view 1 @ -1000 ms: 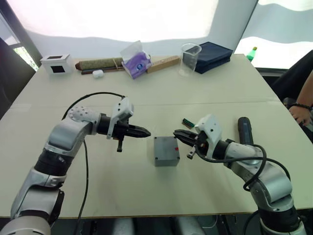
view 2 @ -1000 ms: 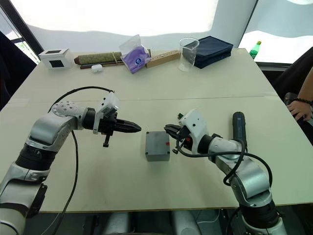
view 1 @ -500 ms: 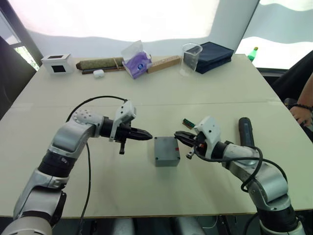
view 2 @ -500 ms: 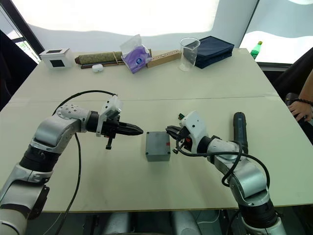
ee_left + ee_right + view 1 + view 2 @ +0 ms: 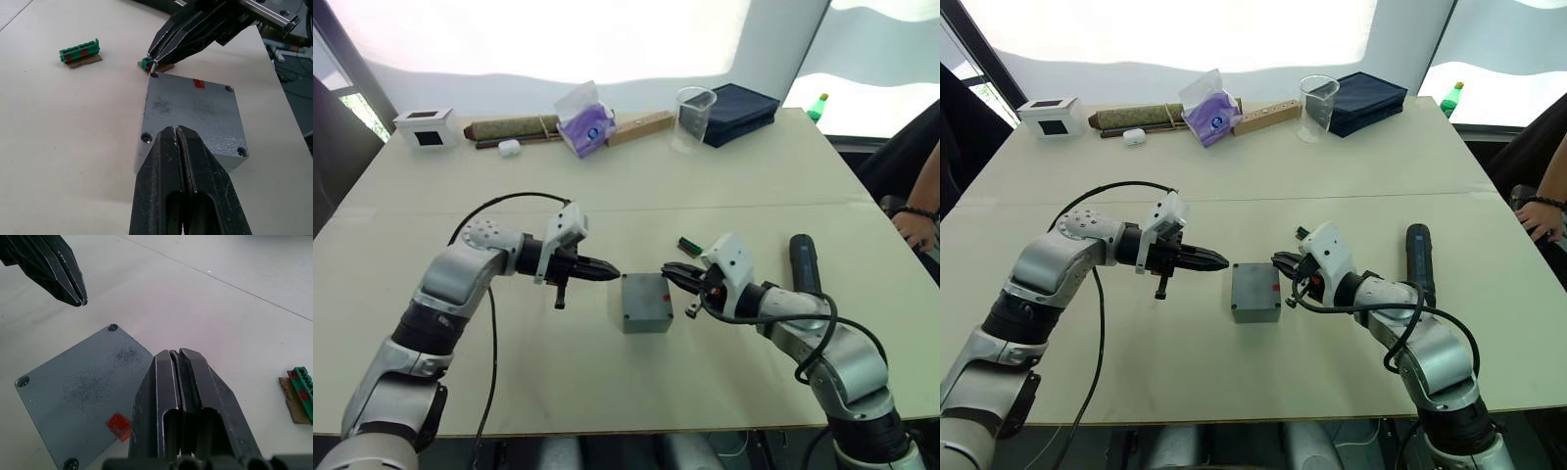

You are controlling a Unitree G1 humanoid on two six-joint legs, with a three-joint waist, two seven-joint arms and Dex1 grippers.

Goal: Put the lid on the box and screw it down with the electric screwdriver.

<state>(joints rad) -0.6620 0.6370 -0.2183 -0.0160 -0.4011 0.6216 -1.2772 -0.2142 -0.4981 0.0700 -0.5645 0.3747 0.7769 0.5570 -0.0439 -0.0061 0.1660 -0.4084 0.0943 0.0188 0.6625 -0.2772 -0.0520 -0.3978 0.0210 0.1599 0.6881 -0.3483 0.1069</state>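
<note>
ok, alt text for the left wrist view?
The left gripper, fingers shut, points at the near edge of the lid sitting on the box. The right gripper, also shut, is at the lid's far corner; a green connector lies on the table.

No readable text, brand or number is showing anywhere. The nearest thing to a sign is a plain red mark (image 5: pixel 197 83) sitting on the lid (image 5: pixel 193 117), blank of any lettering.
</note>
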